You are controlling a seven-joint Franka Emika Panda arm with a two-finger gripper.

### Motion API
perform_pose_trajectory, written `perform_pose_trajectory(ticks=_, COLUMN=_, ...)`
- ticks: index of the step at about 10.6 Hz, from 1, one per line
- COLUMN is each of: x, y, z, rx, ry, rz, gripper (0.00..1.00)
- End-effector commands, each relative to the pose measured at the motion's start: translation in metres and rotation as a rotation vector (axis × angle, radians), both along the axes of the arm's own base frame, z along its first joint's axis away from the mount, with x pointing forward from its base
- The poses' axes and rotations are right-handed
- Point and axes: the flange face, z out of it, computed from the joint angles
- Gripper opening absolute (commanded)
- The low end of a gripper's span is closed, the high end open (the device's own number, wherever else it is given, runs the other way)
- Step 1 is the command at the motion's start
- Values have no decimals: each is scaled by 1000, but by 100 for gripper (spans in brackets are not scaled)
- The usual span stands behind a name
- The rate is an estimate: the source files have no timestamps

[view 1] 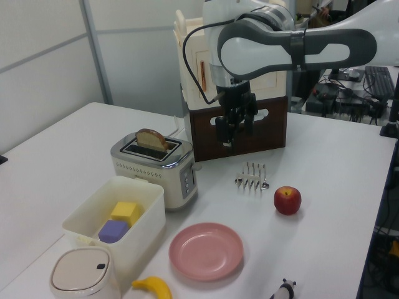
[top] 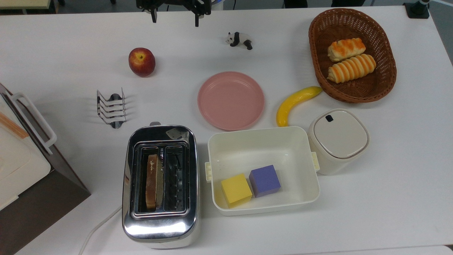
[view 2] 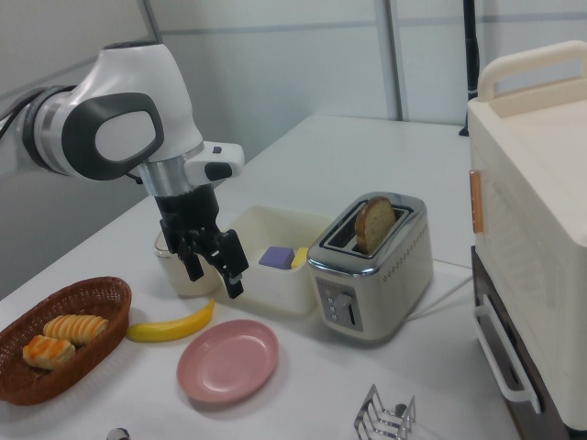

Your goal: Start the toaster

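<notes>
Overhead, pincer [top: 174,18] fingers apart, well away from unlabelled toaster [top: 160,186].

arm: raised, wrist down | tool [view 2: 214,271]: fingers spread, empty

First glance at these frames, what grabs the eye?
The chrome toaster at the top view's lower left, a bread slice standing in one slot. The open gripper hangs at the table's far edge. A brown wicker basket with two bread rolls sits at the top view's upper right.
</notes>
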Motion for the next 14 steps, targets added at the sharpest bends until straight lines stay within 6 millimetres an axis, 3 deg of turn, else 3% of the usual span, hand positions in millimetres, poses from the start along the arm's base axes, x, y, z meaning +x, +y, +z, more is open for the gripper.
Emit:
perform_pose_trajectory(ticks=1, x=-8, y=0, z=1, rx=26, ry=3, rz=18, gripper=100)
perform_pose_trajectory(ticks=8, x=-6, y=4, z=-12, rx=30, ry=26, rz=67, gripper=100)
perform_pose_trajectory(ticks=12, x=-8, y=22, z=-53, rx=32, ry=92, rz=105, gripper=100)
perform_pose_trajectory(ticks=14, x=-8, y=24, z=-63, rx=32, ry=102, rz=109, gripper=100)
